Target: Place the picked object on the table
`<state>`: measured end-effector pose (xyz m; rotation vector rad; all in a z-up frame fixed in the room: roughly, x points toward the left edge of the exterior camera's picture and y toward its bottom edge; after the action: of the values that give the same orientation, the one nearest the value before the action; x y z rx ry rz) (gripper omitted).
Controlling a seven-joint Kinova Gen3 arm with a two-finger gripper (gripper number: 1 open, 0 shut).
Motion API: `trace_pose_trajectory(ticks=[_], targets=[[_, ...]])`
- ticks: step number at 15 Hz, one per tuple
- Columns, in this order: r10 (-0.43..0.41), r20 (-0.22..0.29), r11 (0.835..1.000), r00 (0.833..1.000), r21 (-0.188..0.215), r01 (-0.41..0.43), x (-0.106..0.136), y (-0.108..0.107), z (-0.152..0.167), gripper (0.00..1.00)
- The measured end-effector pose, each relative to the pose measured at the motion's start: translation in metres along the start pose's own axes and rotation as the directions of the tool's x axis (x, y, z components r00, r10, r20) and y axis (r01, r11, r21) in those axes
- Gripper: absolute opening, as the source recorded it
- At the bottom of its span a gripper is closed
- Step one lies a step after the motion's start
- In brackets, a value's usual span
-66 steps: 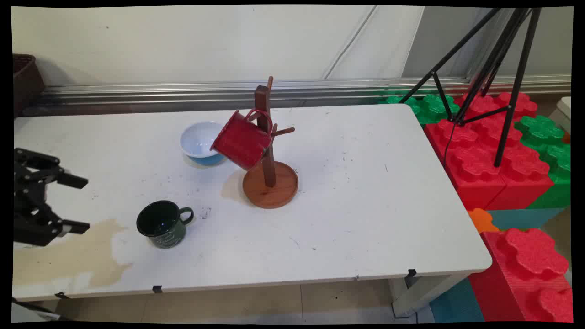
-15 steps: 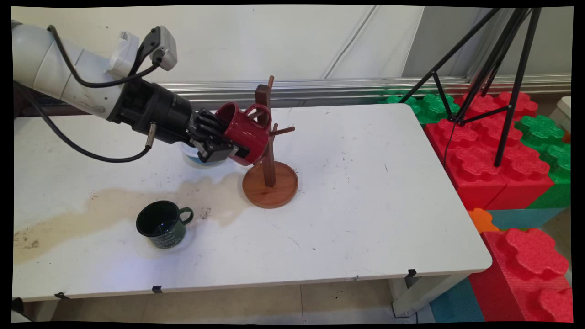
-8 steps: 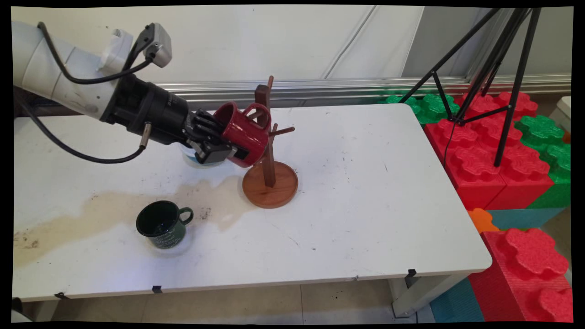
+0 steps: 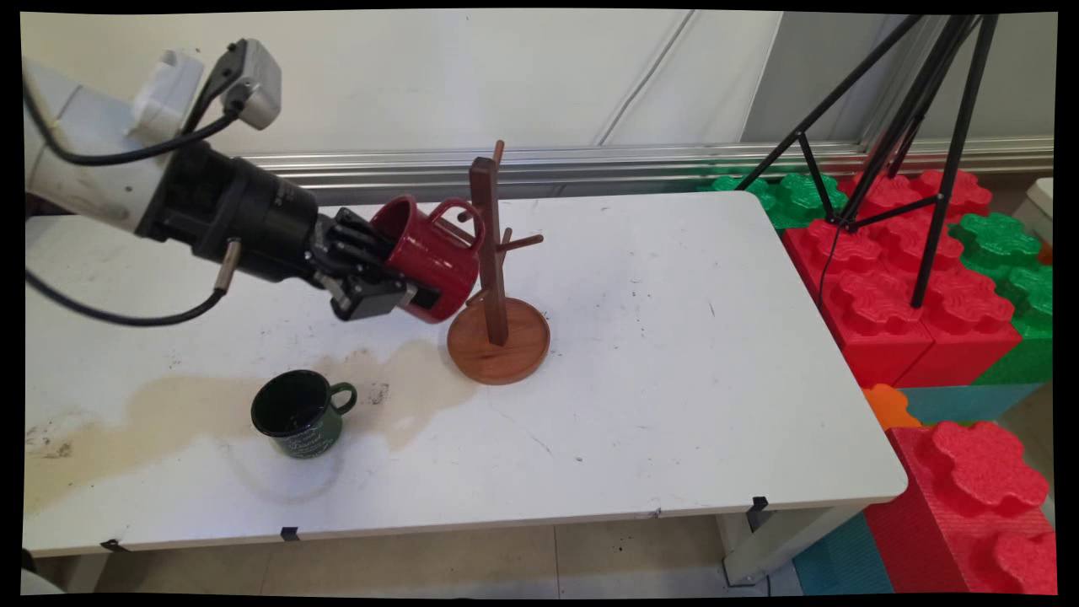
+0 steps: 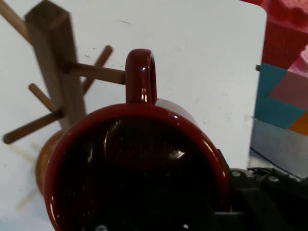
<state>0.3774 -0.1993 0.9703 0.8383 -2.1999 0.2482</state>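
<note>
1. Red mug (image 4: 428, 257) held in the air just left of the wooden mug rack (image 4: 496, 278), mouth tipped back toward the arm, handle up and pointing at the rack's post
2. Handle loop right at the tip of one peg in the hand view, touching it or just clear; cannot tell which, nor whether the peg reaches into the loop
3. Gripper (image 4: 405, 291) closed on the red mug at its rim, one finger apparently inside the mouth and one outside on the wall; a rim pinch like this leaves the handle free on the far side, which looks like the reason for gripping there
4. Tilt of the mug roughly matches the upward slant of the pegs, probably so the loop can run along a peg without catching
5. Rack upright on its round base (image 4: 499, 340), several short pegs sticking out from the post at different heights, none carrying a cup
6. Green mug (image 4: 299, 414) upright on the white table (image 4: 674, 379), nearer the front edge and well apart from the rack, handle to the right
7. Brownish shadow of the arm and mug cast over the table from the left edge toward the rack's base, passing beside the green mug
8. Red and green foam blocks (image 4: 910, 278) stacked off the table's right side, black tripod (image 4: 919, 126) standing on them
</note>
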Motion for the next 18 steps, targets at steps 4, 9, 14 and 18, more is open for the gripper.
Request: trace_pose_trajectory(ticks=[4,9,14,18], targets=[[0.019,0.010,1.000,1.000,-0.024,-0.018,0.001,0.023,-0.007,0.00],[0.050,0.062,0.998,0.997,-0.049,-0.047,-0.006,0.042,-0.015,0.00],[0.086,0.153,0.996,0.984,-0.024,-0.083,-0.019,0.045,-0.014,0.00],[0.100,0.223,0.994,0.970,0.011,-0.105,-0.025,0.043,0.000,0.00]])
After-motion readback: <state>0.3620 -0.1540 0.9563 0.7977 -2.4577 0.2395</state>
